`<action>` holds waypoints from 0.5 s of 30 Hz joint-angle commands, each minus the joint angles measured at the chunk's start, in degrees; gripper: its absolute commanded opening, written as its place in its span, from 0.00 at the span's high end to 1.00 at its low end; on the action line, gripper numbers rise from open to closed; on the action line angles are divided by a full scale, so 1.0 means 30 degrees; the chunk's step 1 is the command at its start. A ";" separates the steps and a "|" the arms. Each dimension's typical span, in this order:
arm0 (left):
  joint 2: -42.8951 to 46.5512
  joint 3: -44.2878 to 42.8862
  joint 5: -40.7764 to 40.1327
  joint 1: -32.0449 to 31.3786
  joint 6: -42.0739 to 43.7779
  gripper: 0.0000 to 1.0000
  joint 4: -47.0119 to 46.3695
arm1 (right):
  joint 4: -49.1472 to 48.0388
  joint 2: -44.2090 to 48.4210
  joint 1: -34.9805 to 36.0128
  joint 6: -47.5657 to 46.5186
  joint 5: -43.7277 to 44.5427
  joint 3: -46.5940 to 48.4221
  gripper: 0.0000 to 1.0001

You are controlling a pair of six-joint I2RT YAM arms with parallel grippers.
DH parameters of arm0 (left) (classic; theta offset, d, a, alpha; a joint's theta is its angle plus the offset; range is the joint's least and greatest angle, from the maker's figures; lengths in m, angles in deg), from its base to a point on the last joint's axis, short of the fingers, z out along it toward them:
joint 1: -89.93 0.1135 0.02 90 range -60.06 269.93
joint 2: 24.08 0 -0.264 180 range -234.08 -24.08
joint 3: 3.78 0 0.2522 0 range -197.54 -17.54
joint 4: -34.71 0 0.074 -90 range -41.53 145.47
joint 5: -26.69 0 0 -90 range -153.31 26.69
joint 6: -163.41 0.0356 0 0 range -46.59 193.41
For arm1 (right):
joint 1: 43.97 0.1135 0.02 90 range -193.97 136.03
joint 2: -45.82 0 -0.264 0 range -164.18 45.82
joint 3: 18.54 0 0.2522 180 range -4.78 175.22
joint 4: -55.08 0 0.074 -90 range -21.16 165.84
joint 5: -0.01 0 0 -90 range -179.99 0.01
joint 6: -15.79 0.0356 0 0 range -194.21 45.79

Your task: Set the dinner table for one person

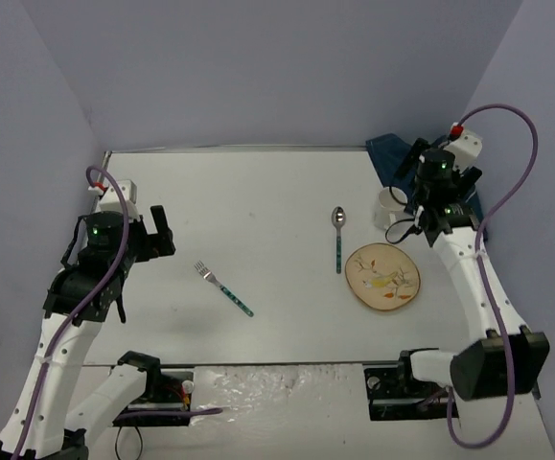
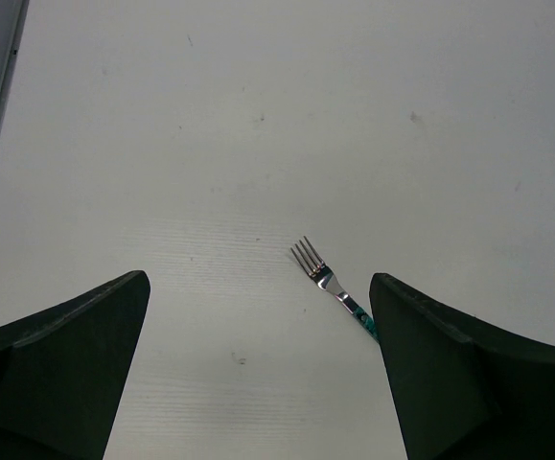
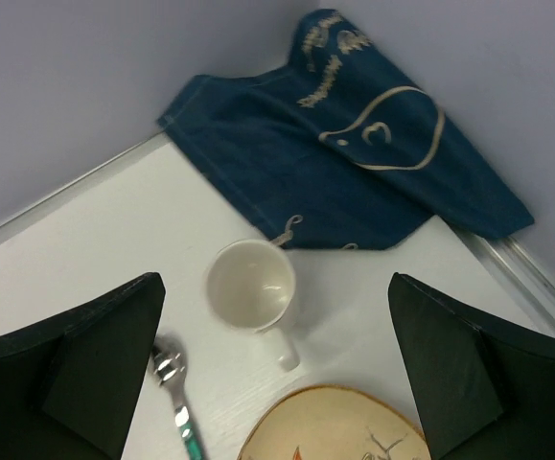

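You're partway: the plate (image 1: 382, 277) sits on the bench (image 1: 258, 192), spoon (image 1: 338, 240) just left of it, mug (image 1: 389, 208) just behind. The fork (image 1: 224, 288), well left of the plate, and the cloth (image 3: 354, 144) bunched beyond it need placing. The left jaws and right jaws hang wide open, empty.

Both arms hang raised, the left pincer (image 2: 258, 280) and right pincer (image 3: 275, 278) gaping wide, empty.

fork (image 1: 224, 288): lower centre-left of the top view, flat, tines toward upper left, teal handle
spoon (image 1: 338, 237): right of centre, bowl toward the top
plate (image 1: 382, 277): round, cream, just lower right of the spoon
mug (image 1: 388, 208): white, upright, empty, above the plate
cloth (image 1: 392, 158): dark blue, pale print, upper right corner
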 commanded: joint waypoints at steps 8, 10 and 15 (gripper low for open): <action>0.0389 -0.0126 0.1756 -0.0399 -0.0731 0.03 -0.1168 | -0.0567 -0.8613 -0.5942 0.1553 -0.3638 0.4606 0.00; 0.0569 0.0101 0.1850 -0.0547 -0.0828 0.03 -0.1241 | -0.0327 -0.9945 -0.6405 0.1277 -0.3851 0.5327 0.00; 0.0794 0.0776 0.2002 -0.0701 -0.1063 0.03 -0.1272 | 0.0275 -1.2697 -0.6857 0.0981 -0.4462 0.6434 0.00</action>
